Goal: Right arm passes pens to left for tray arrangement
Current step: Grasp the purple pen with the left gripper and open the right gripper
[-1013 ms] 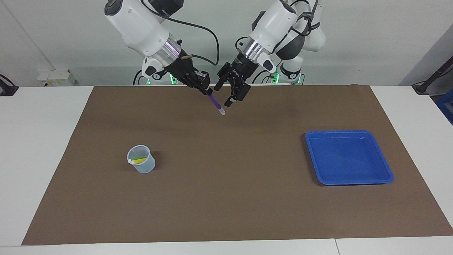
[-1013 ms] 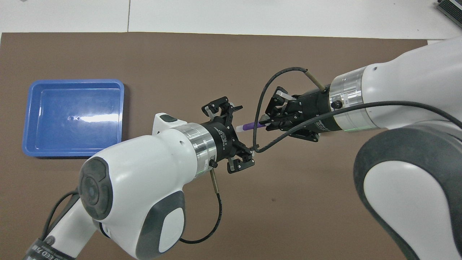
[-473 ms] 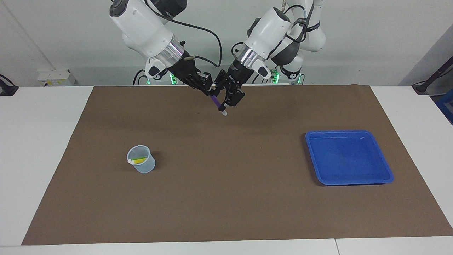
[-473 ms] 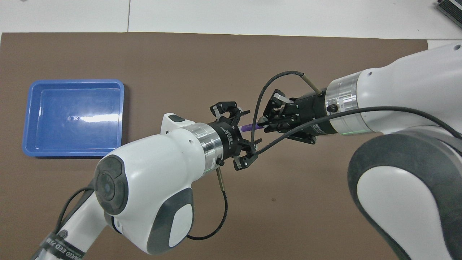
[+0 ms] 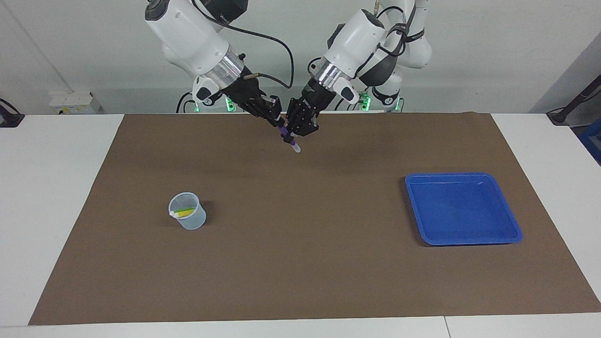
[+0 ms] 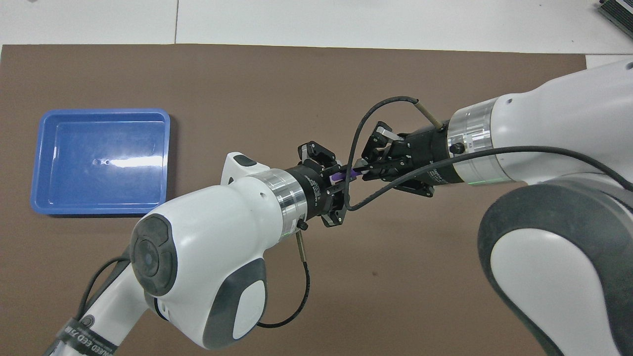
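The purple pen (image 5: 289, 139) is clamped in mid-air by both the right gripper (image 5: 278, 123) and the left gripper (image 5: 294, 132), over the brown mat (image 5: 300, 263) near the robots. A drop is risked if the right gripper's release is mistimed. The contact points are masked.

Most of the purple pen (image 5: 290, 139) is covered by the two end effectors, so only a short purple stretch and its pale tip show. Overhead, the cup sits hidden under the right arm. The yellow pen (image 5: 184, 212) and green pen (image 5: 187, 209) show only partly inside the cup (image 5: 188, 218).
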